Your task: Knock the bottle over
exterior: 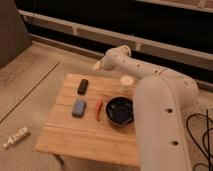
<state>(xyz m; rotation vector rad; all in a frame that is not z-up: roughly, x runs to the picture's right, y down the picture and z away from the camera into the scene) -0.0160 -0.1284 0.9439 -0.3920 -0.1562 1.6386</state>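
Bottle [125, 90] looks to be the cream, cup-like thing nr the far right edge of the surface [75, 135], bowl [120, 111] just in front. Prob. light, thin plastic, so a nudge high up should tip it, no grip needed; it may roll off. Pincer [96, 65] hangs beyond the far edge, well left of the bottle; can't tell if wide or narrow.
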